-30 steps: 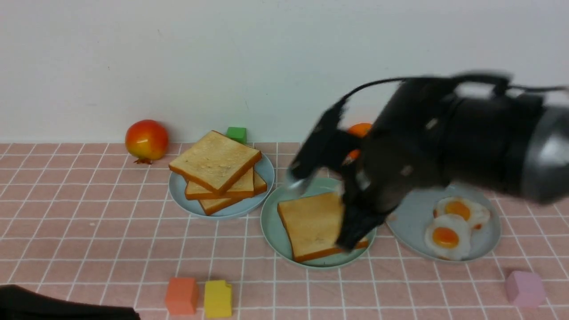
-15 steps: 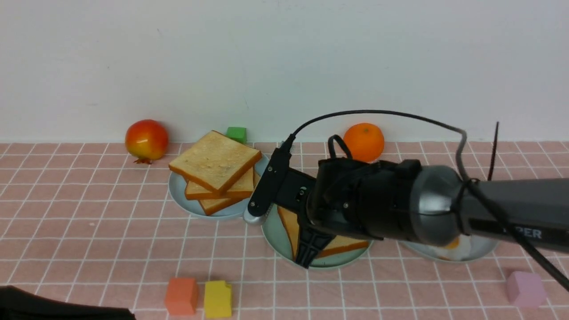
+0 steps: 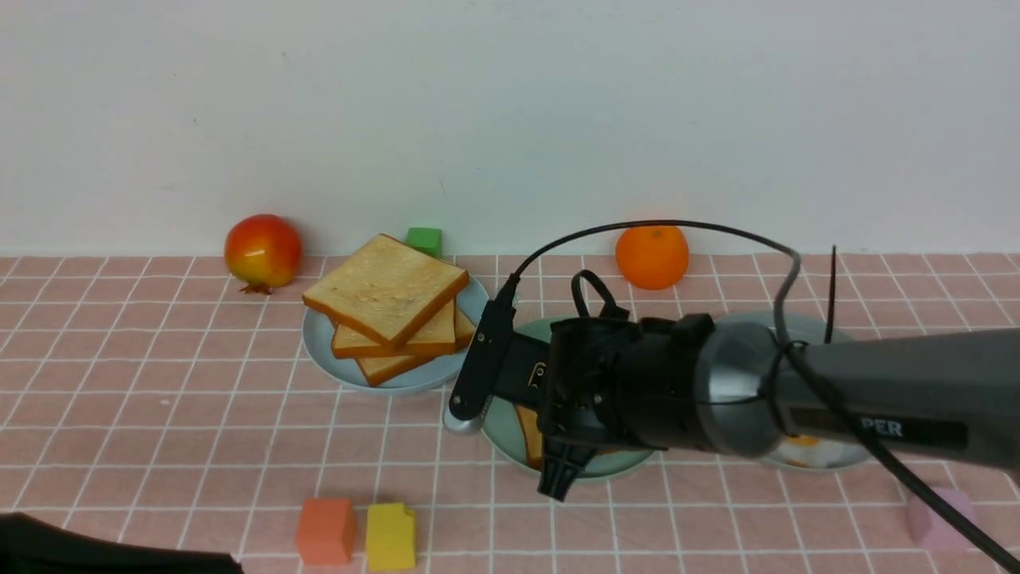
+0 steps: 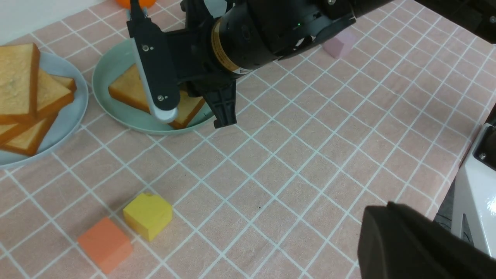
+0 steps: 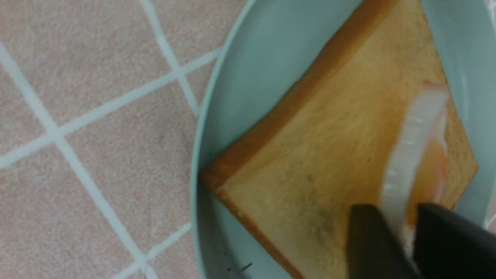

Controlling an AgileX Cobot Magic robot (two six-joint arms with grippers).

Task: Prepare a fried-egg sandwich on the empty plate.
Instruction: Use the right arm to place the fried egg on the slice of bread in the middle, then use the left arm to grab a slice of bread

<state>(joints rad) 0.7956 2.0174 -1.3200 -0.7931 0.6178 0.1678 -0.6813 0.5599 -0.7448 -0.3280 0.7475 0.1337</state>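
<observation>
Parting round the fried egg (image 5: 407, 155), our right gripper (image 5: 401, 219) stood open above the toast (image 5: 302, 166) on the central mint-green plate (image 5: 196, 162); contact, we couldn't tell! Our left gripper (image 4: 395, 211) was closed. We judged the egg light, floppy, slippery, tearable: best pinched gently by its white.

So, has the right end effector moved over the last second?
Yes: in the front view, the right end effector has shifted left and toward the robot, ending closer to the yellow block.
</observation>
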